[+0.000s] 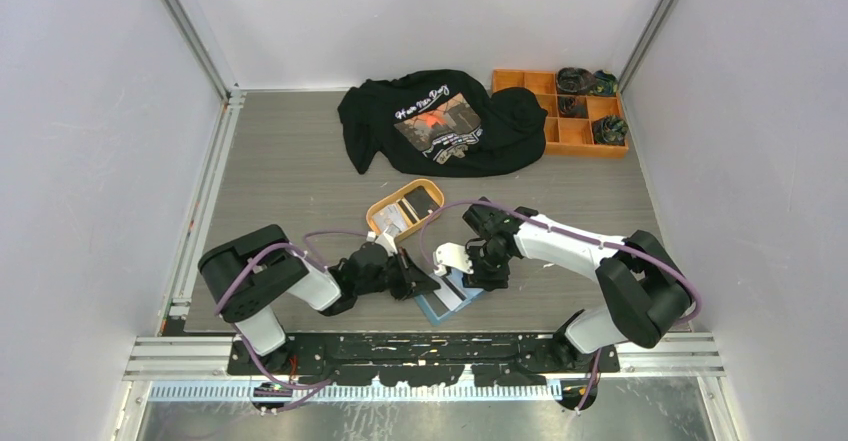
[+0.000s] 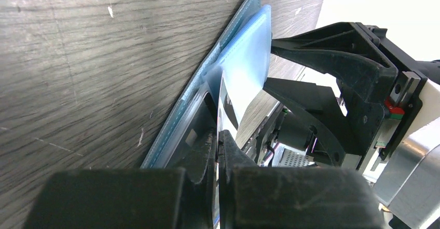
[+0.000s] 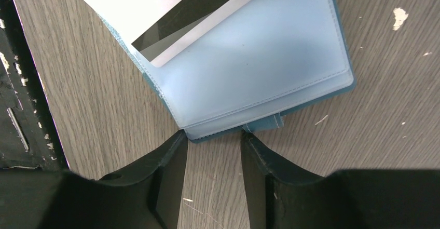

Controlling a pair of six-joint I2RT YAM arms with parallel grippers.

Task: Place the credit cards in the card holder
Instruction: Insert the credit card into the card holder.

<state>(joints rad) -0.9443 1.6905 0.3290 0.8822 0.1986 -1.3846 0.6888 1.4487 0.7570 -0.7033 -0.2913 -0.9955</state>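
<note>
The teal-blue card holder (image 1: 447,301) lies open on the table between my two arms, its light blue pockets (image 3: 259,57) facing up. My left gripper (image 2: 219,135) is shut on a white credit card (image 3: 171,11) with a black stripe, whose far end lies over the pocket's corner. In the left wrist view the card (image 2: 231,107) is edge-on and meets the raised pocket flap (image 2: 249,52). My right gripper (image 3: 211,134) is open, with only bare table between its fingers and its fingertips (image 3: 179,138) against the holder's near edge. More credit cards (image 1: 420,201) lie in the orange oval tray (image 1: 381,205).
A black T-shirt (image 1: 440,121) is spread at the back of the table. An orange compartment box (image 1: 535,81) with dark items stands at the back right. The left gripper (image 1: 412,279) and right gripper (image 1: 482,269) are close together over the holder.
</note>
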